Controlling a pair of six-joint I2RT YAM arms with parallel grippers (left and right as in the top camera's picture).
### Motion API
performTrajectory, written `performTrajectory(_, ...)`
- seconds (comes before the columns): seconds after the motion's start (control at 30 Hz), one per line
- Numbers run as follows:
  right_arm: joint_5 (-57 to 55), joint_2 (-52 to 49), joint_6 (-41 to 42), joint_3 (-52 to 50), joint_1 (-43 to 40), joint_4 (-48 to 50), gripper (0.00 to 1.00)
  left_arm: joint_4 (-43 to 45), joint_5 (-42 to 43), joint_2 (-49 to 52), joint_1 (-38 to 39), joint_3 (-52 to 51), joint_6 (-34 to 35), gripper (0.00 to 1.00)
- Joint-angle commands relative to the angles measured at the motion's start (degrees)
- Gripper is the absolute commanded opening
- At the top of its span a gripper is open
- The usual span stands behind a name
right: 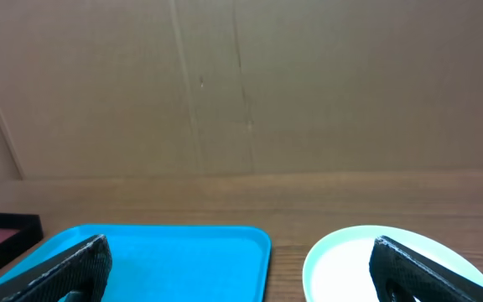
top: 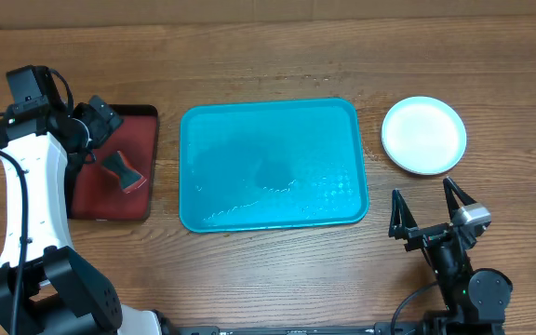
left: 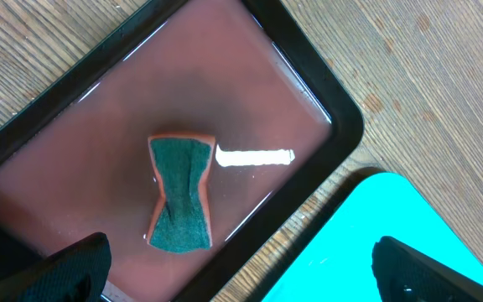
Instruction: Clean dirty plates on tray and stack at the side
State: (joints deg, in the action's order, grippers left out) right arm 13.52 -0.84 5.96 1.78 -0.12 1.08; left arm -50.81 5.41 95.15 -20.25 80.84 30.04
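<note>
**Tray bare, plates piled at the side: looks all but finished**

At the left claw (left: pixel 240 270): stands wide apart, grips nothing, hovers above the sponge (left: pixel 181 195), which lies flat in the red tray (left: pixel 74 109) with its green scouring face up. No contact with the sponge to be seen.

At the right claw (top: pixel 426 214): likewise spread wide and empty. Hangs over the table (top: pixel 277 65) at the near right, facing the plates without touching them.

Further out: nothing at all on the teal tray (top: pixel 268 163) in the middle of the table, only a glossy sheen on its floor. To its right, clear of the rim, the plates (top: pixel 423 136) on the bare table as one round pile, white face on top with a pale mint edge showing. No red smears visible on that top face. Impossible to count the layers from above, so no telling whether all three sit there.

Judging by that: cleaning and stacking apparently done, or very nearly. Left at most: checking the pile and parking both arms.
</note>
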Motion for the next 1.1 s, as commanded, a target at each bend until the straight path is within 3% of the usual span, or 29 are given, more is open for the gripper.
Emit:
performTrajectory(0.0,0.5,0.7,-0.6,-1.3,-0.3,0.7,1.0,0.1,0.4,0.4,0.0,0.4,0.2,1.0)
performTrajectory(0.33,-6.3,0.7,-1.3,-1.3,-0.3,-5.5,1.0,0.1,0.4,0.4,0.0,0.4,0.2,1.0)
performTrajectory(0.8,-11.9,0.7,-1.8,-1.3,-0.3,-5.9,1.0,0.1,0.4,0.4,0.0,0.4,0.2,1.0)
performTrajectory(1.07,-9.4,0.7,-11.6,-1.3,-0.3,-5.8,1.0,0.1,0.4,0.4,0.0,0.4,0.2,1.0)
